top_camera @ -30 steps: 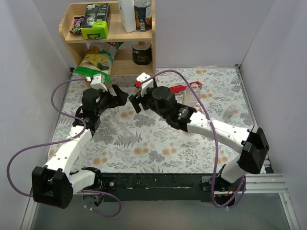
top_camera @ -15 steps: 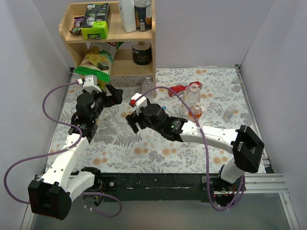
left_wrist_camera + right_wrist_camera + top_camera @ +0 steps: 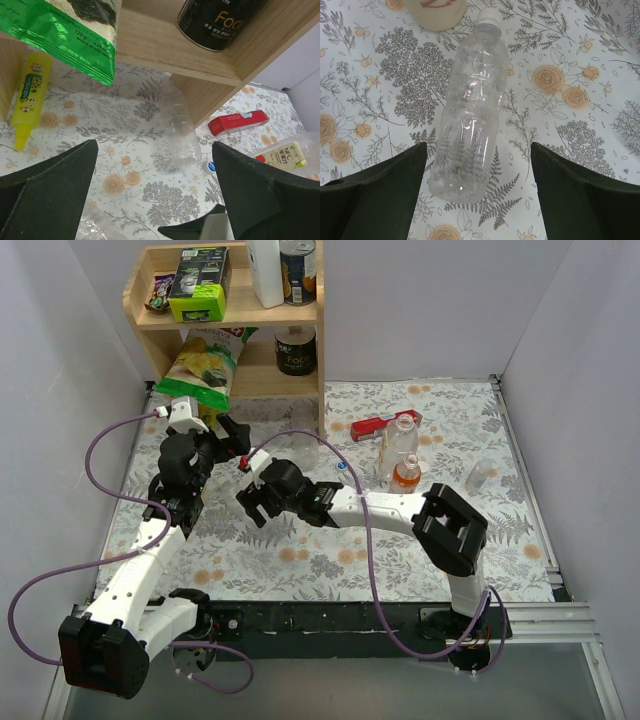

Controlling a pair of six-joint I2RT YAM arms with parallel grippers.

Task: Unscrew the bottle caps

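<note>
A clear bottle (image 3: 470, 110) lies on the flowered cloth with its white cap (image 3: 489, 16) on, pointing away. My right gripper (image 3: 479, 147) (image 3: 250, 504) is open just above it, one finger on each side of the bottle's bottom end, not touching. My left gripper (image 3: 155, 150) (image 3: 232, 435) is open and empty near the shelf. Beyond it is another clear bottle (image 3: 177, 125) and a loose blue cap (image 3: 209, 166) (image 3: 342, 467). A clear bottle (image 3: 400, 433) and an orange-liquid bottle (image 3: 406, 476) stand at centre right. A small bottle (image 3: 480, 475) lies at far right.
A wooden shelf (image 3: 232, 315) at the back left holds a green chips bag (image 3: 200, 365), a dark tin (image 3: 220, 20) and boxes. A red box (image 3: 378, 426) lies on the cloth, and a yellow tube (image 3: 29, 95) lies under the shelf. A crinkled clear bottle (image 3: 95, 225) lies below my left gripper.
My right arm has swung left and toward the near side, ending over the lying bottle. My left gripper drew back to the left a little, then held still.
</note>
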